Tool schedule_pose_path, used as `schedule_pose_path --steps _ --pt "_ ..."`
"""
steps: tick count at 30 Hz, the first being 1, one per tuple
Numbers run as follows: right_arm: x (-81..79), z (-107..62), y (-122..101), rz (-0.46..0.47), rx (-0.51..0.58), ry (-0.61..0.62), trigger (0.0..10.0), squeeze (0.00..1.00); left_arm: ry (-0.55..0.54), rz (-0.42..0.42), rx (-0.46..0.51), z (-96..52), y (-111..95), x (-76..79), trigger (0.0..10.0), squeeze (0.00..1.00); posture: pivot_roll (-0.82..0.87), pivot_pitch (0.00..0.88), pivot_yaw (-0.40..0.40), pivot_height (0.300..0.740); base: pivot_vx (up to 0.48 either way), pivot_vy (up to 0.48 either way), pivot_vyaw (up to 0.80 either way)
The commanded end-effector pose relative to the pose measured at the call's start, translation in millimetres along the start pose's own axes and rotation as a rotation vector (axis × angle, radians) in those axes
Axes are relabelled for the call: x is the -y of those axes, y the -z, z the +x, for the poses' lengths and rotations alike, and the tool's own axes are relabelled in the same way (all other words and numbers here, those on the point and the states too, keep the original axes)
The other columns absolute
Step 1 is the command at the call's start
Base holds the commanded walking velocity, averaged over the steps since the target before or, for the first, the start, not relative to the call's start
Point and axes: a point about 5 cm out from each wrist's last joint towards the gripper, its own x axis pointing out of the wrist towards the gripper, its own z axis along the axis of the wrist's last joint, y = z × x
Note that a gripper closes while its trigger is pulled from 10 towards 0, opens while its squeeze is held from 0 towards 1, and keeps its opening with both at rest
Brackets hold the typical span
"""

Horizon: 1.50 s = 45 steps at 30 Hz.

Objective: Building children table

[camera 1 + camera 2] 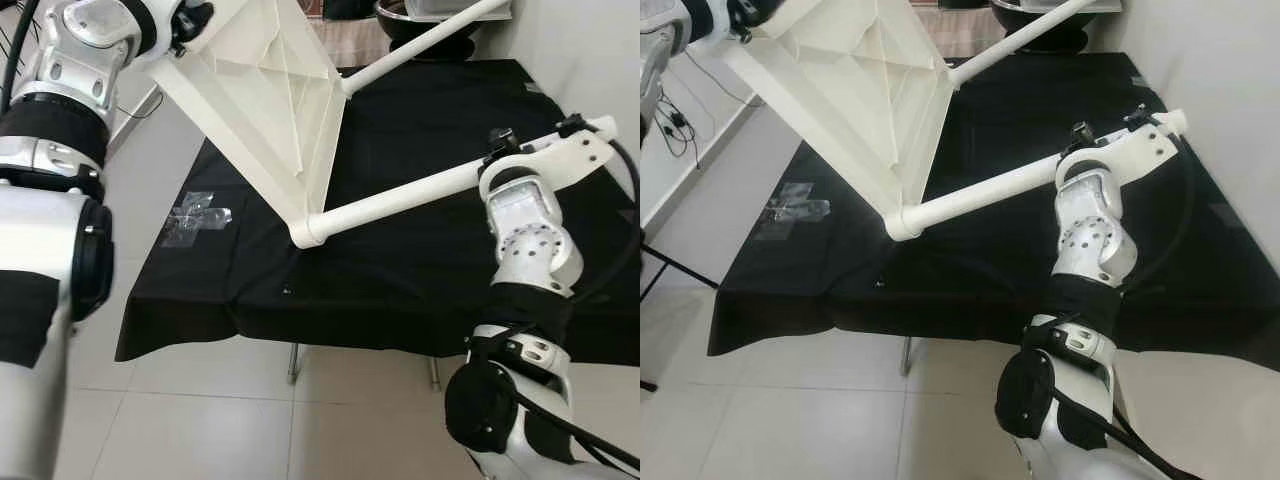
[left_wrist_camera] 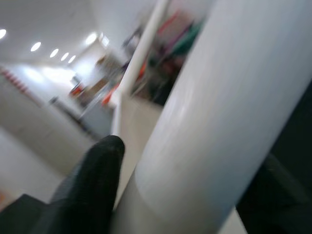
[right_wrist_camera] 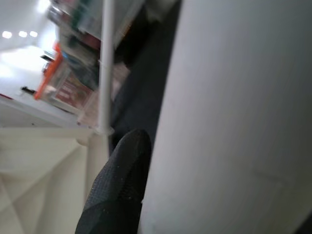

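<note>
Tabletop [image 1: 265, 95], white ribbed plastic with at least 3 legs fitted, hangs tilted above the black-clothed table [image 1: 420, 270]. It looks light and stiff, though its smooth tubes could slip. Right gripper [image 3: 146, 195] pinches the lower leg [image 1: 400, 198] near its foot; left gripper [image 2: 124, 195] clamps another white tube. Beyond both fingertips there is room, but the wall sits close past the table's right edge.

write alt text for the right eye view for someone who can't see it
The right gripper holds one leg of a white children's tabletop, which is tilted above a table covered in black cloth. Clear plastic wrap lies on the cloth.
</note>
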Motion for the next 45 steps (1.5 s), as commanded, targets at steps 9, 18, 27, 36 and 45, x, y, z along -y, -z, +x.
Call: schedule_pose_path --steps 9,18,27,36,45 --pt "66.8 4.5 66 -0.281 -0.246 0.313 10.0 0.00 0.066 0.012 0.433 11.5 -98 7.2 10.0 1.00 -0.01 0.096 0.055 0.740 0.000 0.000 0.00" --pt "92.3 8.3 63 -0.299 -0.217 0.421 10.0 0.00 0.163 -0.018 0.540 2.2 -103 8.8 10.0 0.77 0.00 0.092 0.041 0.740 0.000 0.000 0.00" --pt "134.3 7.3 58 -0.351 -0.224 0.520 10.0 0.00 0.316 -0.142 0.545 -20.2 -65 35.6 10.0 0.00 0.00 0.105 0.024 0.740 0.000 0.000 0.00" --pt "147.1 6.6 57 -0.439 -0.230 0.540 10.0 0.00 0.310 -0.260 0.487 -41.7 -38 54.2 10.0 0.00 0.01 0.126 0.017 0.740 0.000 0.000 0.00" --pt "153.2 7.7 49 -0.499 -0.199 0.557 10.0 1.00 0.282 -0.318 0.395 -66.2 -17 69.3 10.0 0.00 0.02 0.143 -0.003 0.740 0.000 0.000 0.00"
